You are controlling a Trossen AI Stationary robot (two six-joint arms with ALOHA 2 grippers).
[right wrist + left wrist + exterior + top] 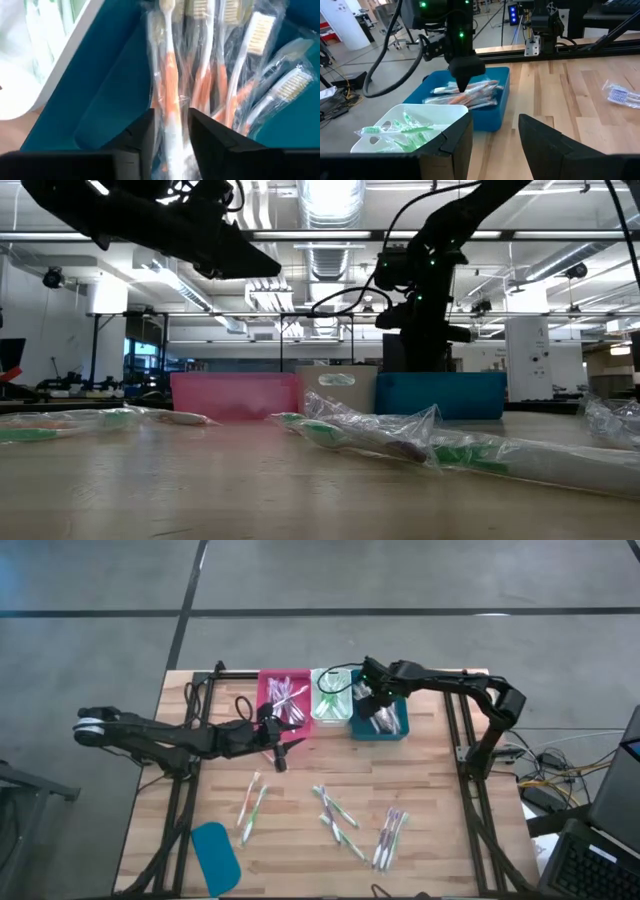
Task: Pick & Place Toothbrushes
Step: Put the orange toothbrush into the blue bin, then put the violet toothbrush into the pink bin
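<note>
now your right jaws [170, 131] sit slightly parted in the blue bin [107, 100], an orange toothbrush [170, 85] between them; left jaws [495, 140] wait open, holding nothing.

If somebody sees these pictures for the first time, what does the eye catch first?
First, the three bins at the table's far edge: pink bin, white bin and blue bin. The right hand reaches down into the blue bin among orange toothbrushes. Wrapped toothbrushes lie scattered on the near table, with a teal lid.
</note>
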